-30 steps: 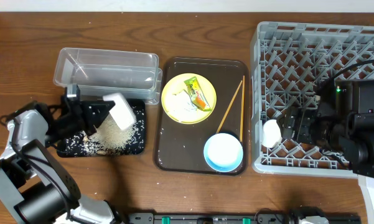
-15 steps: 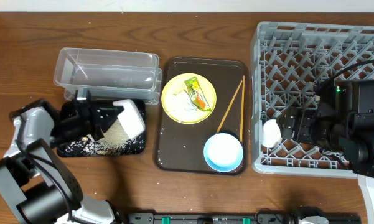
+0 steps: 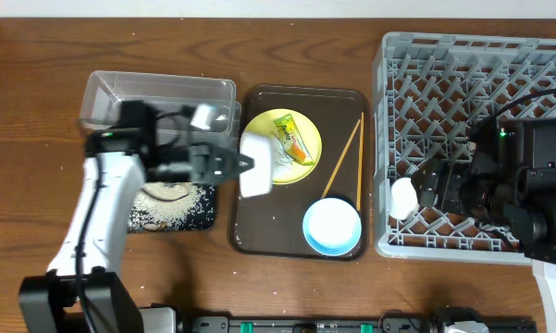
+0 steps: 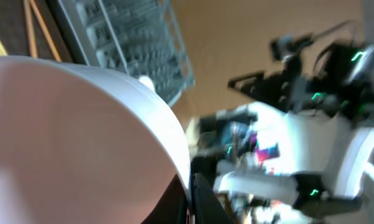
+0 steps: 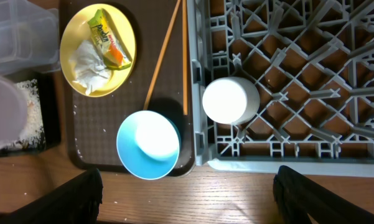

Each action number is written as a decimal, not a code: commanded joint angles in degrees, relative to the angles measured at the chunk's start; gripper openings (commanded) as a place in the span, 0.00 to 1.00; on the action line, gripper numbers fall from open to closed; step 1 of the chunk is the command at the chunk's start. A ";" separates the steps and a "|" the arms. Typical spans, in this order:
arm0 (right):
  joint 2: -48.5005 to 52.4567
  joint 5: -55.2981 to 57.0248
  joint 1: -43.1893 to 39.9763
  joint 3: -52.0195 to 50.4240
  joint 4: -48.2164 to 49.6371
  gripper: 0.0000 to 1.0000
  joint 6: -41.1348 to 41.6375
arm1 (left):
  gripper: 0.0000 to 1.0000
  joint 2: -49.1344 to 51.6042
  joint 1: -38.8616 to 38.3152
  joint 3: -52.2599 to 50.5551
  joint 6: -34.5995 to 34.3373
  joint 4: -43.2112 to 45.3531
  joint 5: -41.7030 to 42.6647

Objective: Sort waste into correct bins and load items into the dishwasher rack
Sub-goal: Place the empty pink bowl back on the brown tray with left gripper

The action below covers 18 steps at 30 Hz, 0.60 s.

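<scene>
Colours I see, by the brown tray (image 3: 259,231)
On it: yellow plate (image 3: 262,125), green-orange wrapper (image 3: 294,137), light blue bowl (image 3: 332,226); over it, cream-white bowl (image 3: 256,165); beside it, grey lattice rack (image 3: 472,65).

Overhead, right wrist share rack (image 3: 444,83); left perhaps sideways.

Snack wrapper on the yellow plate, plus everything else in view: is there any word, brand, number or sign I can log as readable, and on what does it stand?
Snack wrapper: some print on its green end, too small and blurred to read.
Cream-white bowl held in the left gripper: no marking shows.
Dishwasher rack: no lettering shows.
Left wrist view: blurred, nothing legible.
So no text can be quoted.
</scene>
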 commanded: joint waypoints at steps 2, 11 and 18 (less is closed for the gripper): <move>0.00 0.17 0.48 0.42 -0.07 0.87 -0.68 | 0.06 0.22 -7.21 0.63 -13.62 7.58 -4.72; 0.00 0.17 0.48 0.42 -0.09 0.87 -0.68 | 0.06 0.22 -17.35 0.63 -32.02 20.33 -19.41; 0.00 0.17 0.48 0.42 -0.31 0.87 -0.66 | 0.06 0.20 -27.06 0.63 -38.42 20.59 -33.70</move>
